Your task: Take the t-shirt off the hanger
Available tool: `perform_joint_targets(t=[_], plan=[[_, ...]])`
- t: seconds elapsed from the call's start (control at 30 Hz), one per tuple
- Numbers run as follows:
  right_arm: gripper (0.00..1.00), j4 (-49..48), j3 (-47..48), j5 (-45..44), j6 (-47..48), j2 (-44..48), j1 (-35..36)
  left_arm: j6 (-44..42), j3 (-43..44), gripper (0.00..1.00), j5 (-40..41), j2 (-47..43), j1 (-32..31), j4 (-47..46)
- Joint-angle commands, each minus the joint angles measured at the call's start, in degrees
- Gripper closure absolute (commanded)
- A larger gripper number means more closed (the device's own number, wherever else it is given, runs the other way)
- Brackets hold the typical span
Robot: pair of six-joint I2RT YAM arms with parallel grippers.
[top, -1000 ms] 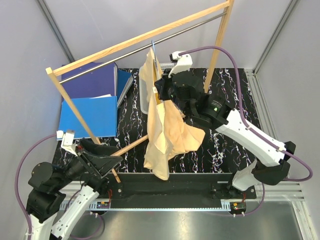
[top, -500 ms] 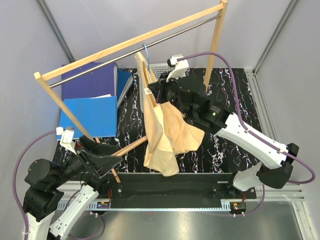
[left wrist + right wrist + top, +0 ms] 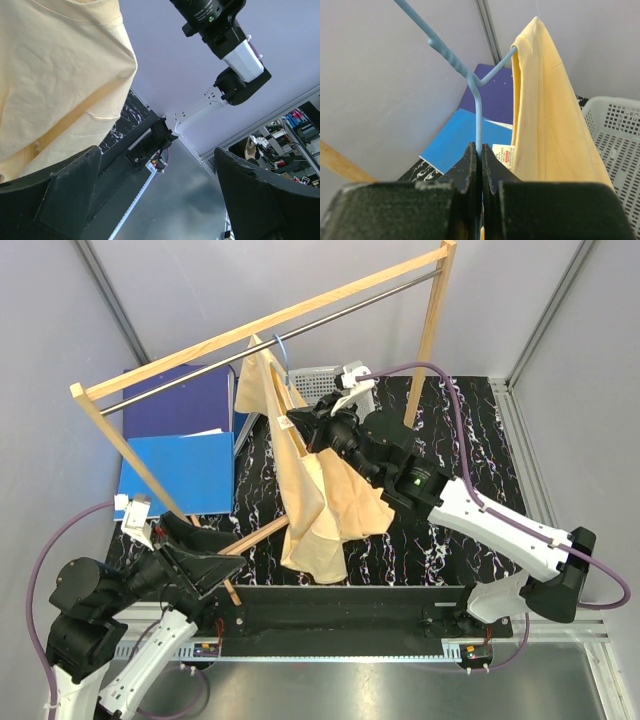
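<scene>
Right wrist cam has the clearest look: the right gripper (image 3: 480, 162) has both fingers pinched tight on the light-blue hanger (image 3: 478, 117), on the straight wire stem just below the twisted neck. One arm of the hanger branches up to the right, and the peach t-shirt (image 3: 547, 120) is draped over it by the shoulder, hanging just beside the fingers on their right. The hook end runs off the top left of the frame. There's a small white tag with red print next to the fingertips; I can't tell if it's the shirt's label or something on the blue folders (image 3: 452, 140) behind it. The white basket (image 3: 620, 135) is cut off by the right edge.

From the top camera the shirt hangs long, from up by the metal rail (image 3: 180, 378) of the wooden rack (image 3: 330, 295) down to near the front edge of the table (image 3: 400, 550), and it covers most of the hanger. Only the hook pokes out. It overlaps the rail, but I can't tell whether it's actually hooked over it. The right fingertips show in front of the cloth there.

The left gripper (image 3: 205, 558) is raised at the near left, well apart from the shirt, fingers spread wide with nothing between them. Its own camera catches just a chunk of shirt at top left and the right arm (image 3: 225, 35) overhead.
</scene>
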State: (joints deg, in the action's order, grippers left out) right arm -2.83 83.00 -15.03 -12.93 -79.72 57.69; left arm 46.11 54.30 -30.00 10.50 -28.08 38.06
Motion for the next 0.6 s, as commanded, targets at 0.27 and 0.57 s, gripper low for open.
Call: perform_joint_targets(t=[0.27, 0.57], plan=[[1.0, -31.0, -10.3, 1.8, 5.9, 2.6, -0.2, -0.7, 4.6, 0.01, -5.4, 0.7, -0.1, -0.8], [1.0, -34.7, -10.8, 3.9, 7.1, 3.7, -0.3, -0.8, 4.1, 0.01, -5.2, 1.7, -0.1, -0.8]])
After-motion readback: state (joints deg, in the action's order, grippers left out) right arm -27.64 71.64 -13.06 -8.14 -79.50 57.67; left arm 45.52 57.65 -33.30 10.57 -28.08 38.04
